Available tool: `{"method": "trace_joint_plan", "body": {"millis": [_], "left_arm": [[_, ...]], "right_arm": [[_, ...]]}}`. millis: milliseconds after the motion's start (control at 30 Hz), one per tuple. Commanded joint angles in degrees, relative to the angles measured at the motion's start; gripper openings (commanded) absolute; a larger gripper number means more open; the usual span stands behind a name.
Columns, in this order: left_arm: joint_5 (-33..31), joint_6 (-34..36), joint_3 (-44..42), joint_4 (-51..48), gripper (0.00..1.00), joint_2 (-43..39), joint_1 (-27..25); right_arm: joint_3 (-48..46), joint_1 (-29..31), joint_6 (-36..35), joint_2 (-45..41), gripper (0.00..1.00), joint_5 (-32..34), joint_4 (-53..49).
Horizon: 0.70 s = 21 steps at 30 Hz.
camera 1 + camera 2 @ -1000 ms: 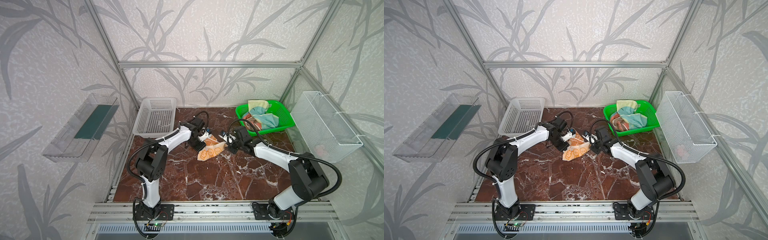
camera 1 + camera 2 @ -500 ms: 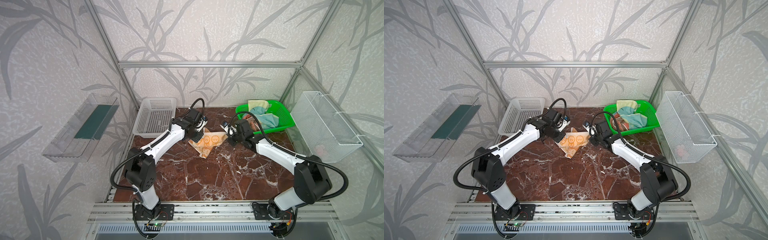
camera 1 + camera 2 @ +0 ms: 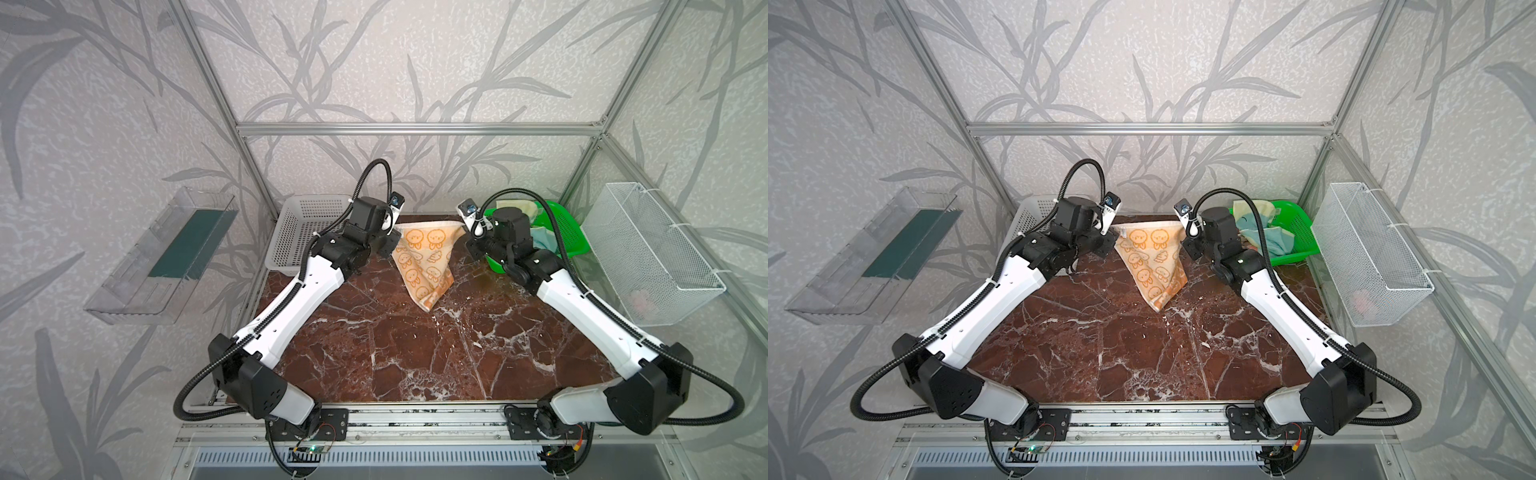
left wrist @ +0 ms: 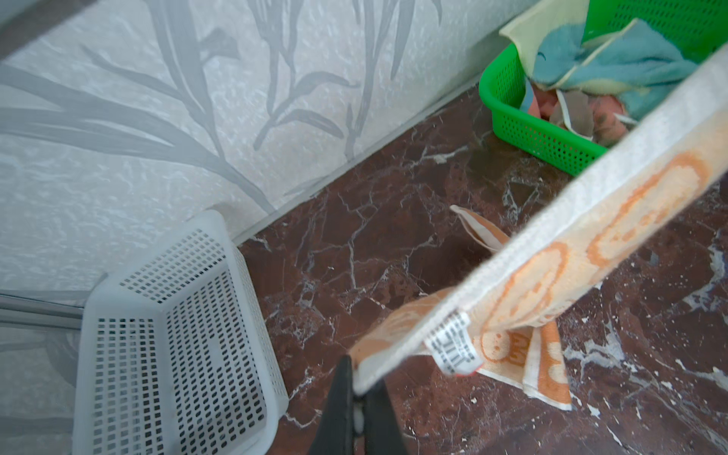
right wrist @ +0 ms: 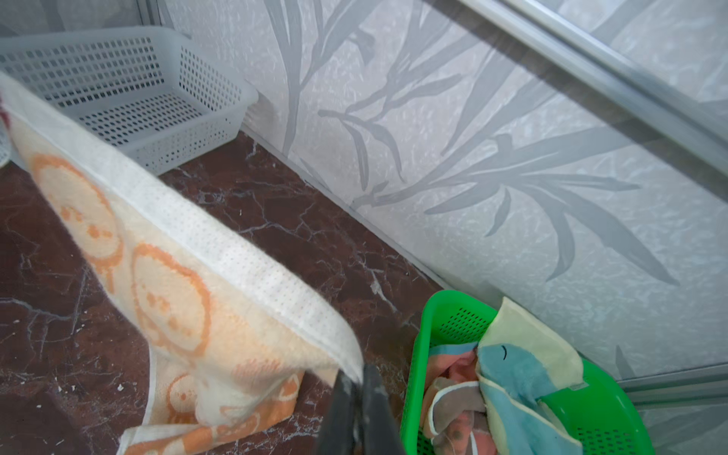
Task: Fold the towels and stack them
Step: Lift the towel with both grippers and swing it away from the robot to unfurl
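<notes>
The cream towel with orange bunnies hangs stretched between both grippers at the back of the table; its lower tip rests on the marble. My left gripper is shut on one top corner, next to the label. The opposite top corner is pinched in my right gripper, which is also shut. The white hem runs taut between them. The pale yellow and teal towel and the salmon-pink towel lie crumpled in the green basket.
A white perforated basket stands at the back left, close to the left arm. A wire basket hangs on the right wall and a clear tray on the left wall. The marble table spreads in front.
Both grippers have risen and drawn apart toward the back. The cream towel has come up off the table and now hangs spread between them.
</notes>
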Motion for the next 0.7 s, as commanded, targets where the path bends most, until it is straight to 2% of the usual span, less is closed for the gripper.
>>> {"method": "trace_joint_plan", "body": {"millis": [0,167,400,667], "left_arm": [[-2.64,1.42,3.16,3.1,0.0,-3.59,-0.71],[-2.82,2.73,4.39,3.33,0.0,-8.43,-2.23],[-2.38,1.17,3.16,1.14,0.0,-16.73,-3.33],[2.21,-2.94,1.25,-3.53,0.0,-25.47,-3.61]], "right_arm": [[3.39,-0.11,-1.44,-3.09,0.0,-1.94,-1.58],[6.23,-0.03,-2.04,-6.45,0.0,-4.19,-3.69],[6.44,0.23,-2.48,-13.39,0.0,-7.98,-5.46],[6.59,2.13,-2.73,-20.64,0.0,-15.1,-10.6]]}}
